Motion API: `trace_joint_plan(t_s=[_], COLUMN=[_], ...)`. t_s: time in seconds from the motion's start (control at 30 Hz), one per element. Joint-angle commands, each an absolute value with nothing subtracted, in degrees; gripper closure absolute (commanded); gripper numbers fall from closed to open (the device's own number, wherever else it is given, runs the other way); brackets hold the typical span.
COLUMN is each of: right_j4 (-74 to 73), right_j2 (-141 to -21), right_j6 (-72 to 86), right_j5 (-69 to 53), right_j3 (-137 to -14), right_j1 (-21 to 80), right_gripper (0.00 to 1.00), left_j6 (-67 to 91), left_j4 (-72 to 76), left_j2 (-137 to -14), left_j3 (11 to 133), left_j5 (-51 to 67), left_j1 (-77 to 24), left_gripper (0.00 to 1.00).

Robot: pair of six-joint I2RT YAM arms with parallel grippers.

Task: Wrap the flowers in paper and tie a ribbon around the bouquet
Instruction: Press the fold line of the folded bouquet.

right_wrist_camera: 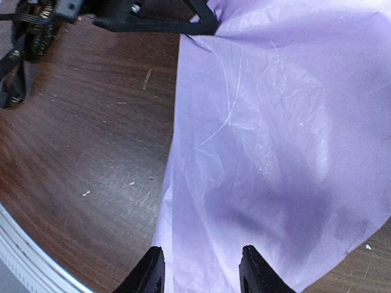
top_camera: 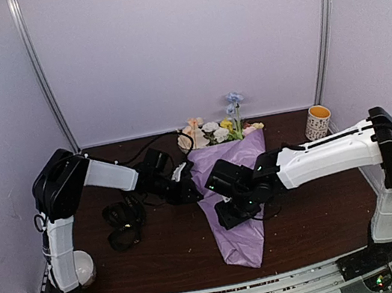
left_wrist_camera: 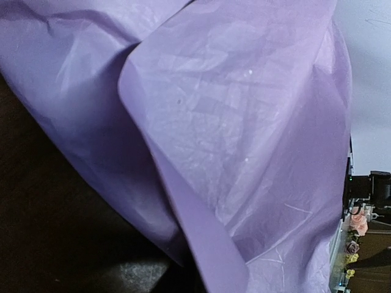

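The bouquet lies mid-counter, with the flowers toward 12 o'clock and its narrow tail toward 6. The left gripper is clenched on the paper edge at the cone's 9 o'clock side, apparently to stop the wrap springing apart. The right gripper hovers released over the cone's middle, jaws parted. The ribbon sits looped toward 9 o'clock, not yet tied.

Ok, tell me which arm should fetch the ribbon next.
Probably right. The right tool hangs open over the paper, holding nothing; the left tool is shut on the paper's edge, though the ribbon lies on its side.
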State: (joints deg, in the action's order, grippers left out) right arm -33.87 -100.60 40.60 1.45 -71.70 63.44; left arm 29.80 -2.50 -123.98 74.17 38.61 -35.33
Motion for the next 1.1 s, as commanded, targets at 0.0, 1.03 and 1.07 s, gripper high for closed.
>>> trace_joint_plan(t_s=[0.0, 1.03, 1.07], right_j4=[-35.5, -36.85, -37.16], right_j2=[-108.33, -110.85, -110.58], right_j6=[40.4, 38.7, 38.64], right_j5=[-0.78, -3.78, -3.48], right_j3=[-73.75, -71.81, -71.2], right_j1=[62.87, 62.86, 62.96], right_gripper=[0.59, 0.61, 0.61], left_j6=[30.93, 23.19, 23.34], left_j4=[0.16, -13.3, -13.52], left_j2=[-125.12, -130.97, -131.67], left_j3=[73.23, 90.46, 90.94], left_j5=[38.66, 33.02, 32.87], left_j1=[-33.96, -30.5, -30.54], left_gripper=[1.0, 1.0, 1.0])
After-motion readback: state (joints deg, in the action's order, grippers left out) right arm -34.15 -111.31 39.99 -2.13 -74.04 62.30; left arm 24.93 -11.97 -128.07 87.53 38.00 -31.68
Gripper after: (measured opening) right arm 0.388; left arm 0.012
